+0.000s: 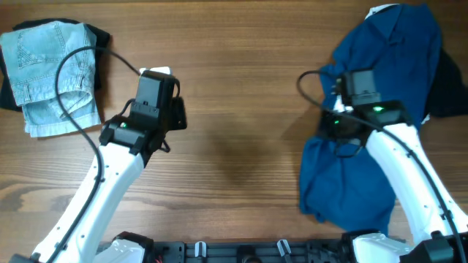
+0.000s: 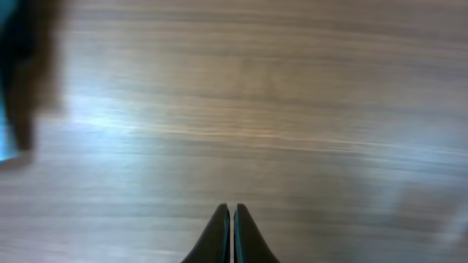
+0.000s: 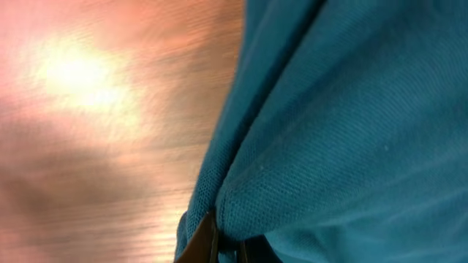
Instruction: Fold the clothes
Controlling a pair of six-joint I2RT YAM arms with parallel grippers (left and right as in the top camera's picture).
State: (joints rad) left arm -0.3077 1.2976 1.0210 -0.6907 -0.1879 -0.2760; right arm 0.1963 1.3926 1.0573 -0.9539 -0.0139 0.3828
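The wooden table (image 1: pixel 241 95) fills the overhead view. On its right side the dark blue shirt (image 1: pixel 395 51) is spread in a rumpled heap from the far edge down towards the near edge, and a dark piece (image 1: pixel 450 80) is seen at the right edge, partly under it. A small white scrap (image 1: pixel 380 10) shows at the shirt's far end. At the far left corner the pale blue denim (image 1: pixel 47 73) is laid folded, with a black piece (image 1: pixel 99 36) showing from beneath it.

The right arm (image 1: pixel 409 168) is stretched across the lower part of the shirt, and the left arm (image 1: pixel 110 183) is angled over bare wood, near the denim but apart from it.

In the right wrist view, the right pincer (image 3: pixel 227 237) is pressed onto a gathered ridge of the blue cloth, which is pinched between its tips and drawn up off the table. In the left wrist view, the left pincer (image 2: pixel 232 219) is pressed together with nothing between its tips, over bare wood; a blurred dark and pale shape is seen at the left edge.
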